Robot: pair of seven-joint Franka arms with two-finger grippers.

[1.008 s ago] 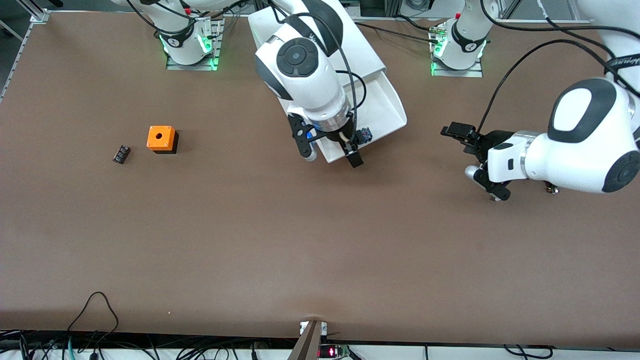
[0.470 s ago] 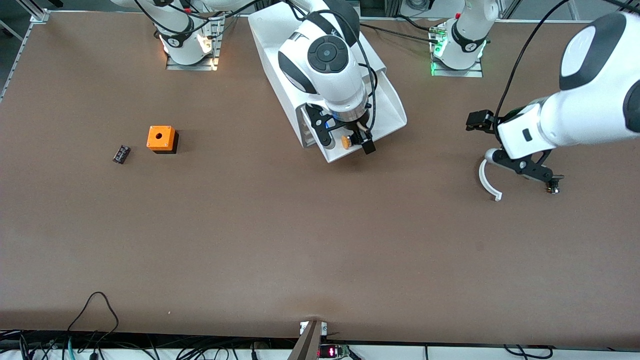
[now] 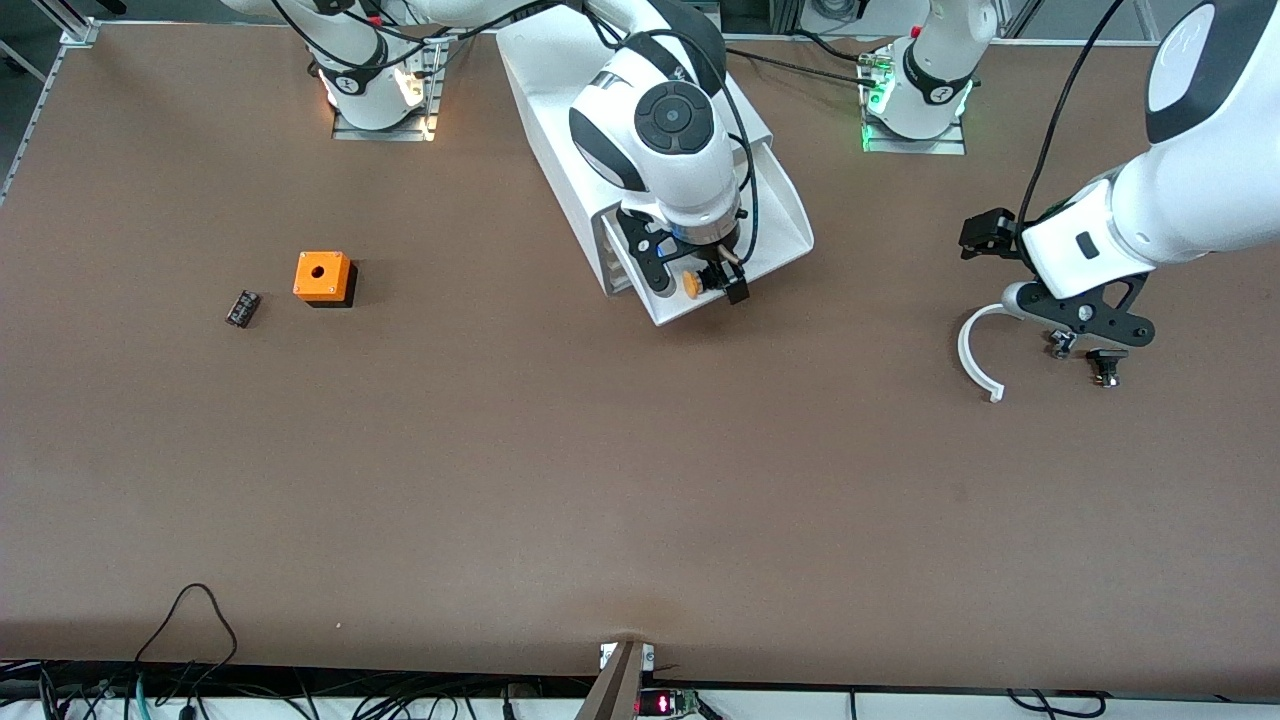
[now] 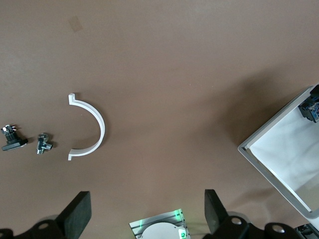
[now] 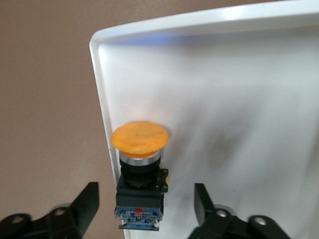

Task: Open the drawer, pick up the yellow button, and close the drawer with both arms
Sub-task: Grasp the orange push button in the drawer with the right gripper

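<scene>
Brown counter [image 3: 560,480], white cabinet [image 3: 560,110] between the arm bases, drawer [image 3: 790,215] pulled out. Button [image 5: 139,172] lies in the drawer by its front corner — orange cap, black body, blue bit. Right gripper [image 3: 694,283] hangs right over it, fingers spread either side, not touching. Left gripper [image 4: 144,214] is spread too — above bare counter near a white arc [image 3: 975,352], toward the left arm's end.

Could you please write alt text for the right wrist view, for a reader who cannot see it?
The button, with its orange-yellow cap on a black body, lies in the white drawer close to the tray's edge wall. It sits between the open fingers of the right tool, which do not touch it. Brown table shows beside the drawer.
</scene>
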